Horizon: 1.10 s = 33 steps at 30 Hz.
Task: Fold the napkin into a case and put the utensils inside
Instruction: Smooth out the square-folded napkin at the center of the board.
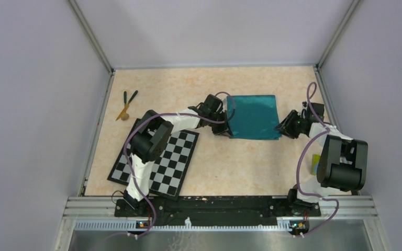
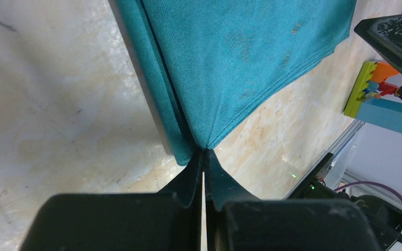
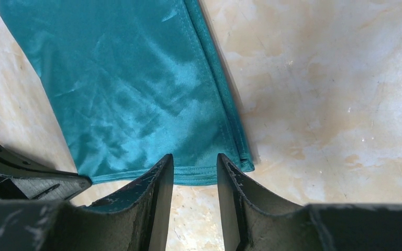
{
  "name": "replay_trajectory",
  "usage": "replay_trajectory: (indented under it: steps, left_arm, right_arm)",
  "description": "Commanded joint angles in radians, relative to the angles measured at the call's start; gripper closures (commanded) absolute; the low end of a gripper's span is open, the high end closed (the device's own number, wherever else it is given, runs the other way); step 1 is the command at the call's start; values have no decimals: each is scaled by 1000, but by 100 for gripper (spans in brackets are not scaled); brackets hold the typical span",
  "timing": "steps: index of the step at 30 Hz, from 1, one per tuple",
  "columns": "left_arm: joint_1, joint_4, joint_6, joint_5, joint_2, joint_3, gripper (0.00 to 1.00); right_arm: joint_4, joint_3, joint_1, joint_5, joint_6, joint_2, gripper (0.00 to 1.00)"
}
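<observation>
The teal napkin lies folded on the beige table, right of centre. My left gripper is shut on its near-left corner, and the cloth pulls to a point at the closed tips. My right gripper is open at the near-right corner, its fingertips on either side of the napkin's hem without pinching it. The utensils, two with dark green handles and tan heads, lie far left near the wall. No pouch shape shows.
A black-and-white checkerboard mat lies near left, partly under the left arm. Blue-and-green toy blocks stand at the right edge behind the right arm. Walls and metal rails enclose the table.
</observation>
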Motion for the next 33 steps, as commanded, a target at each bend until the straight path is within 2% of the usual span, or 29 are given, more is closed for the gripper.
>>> replay_trajectory:
  steps: [1, 11, 18, 25, 33]
  left_arm:
    - [11, 23, 16, -5, -79, -23, 100]
    - [29, 42, 18, -2, -69, -67, 100]
    - [35, 47, 24, 20, -60, -75, 97]
    - [35, 35, 36, 17, -93, -81, 96]
    - [36, 20, 41, 20, -145, -63, 96]
  right_arm:
    - [26, -11, 0, 21, -10, -26, 64]
    - [26, -17, 4, 19, -16, -19, 64]
    - [10, -3, 55, 36, -35, -24, 64]
    - [-30, 36, 125, 74, -67, -63, 63]
    - [-16, 28, 130, 64, -65, -54, 63]
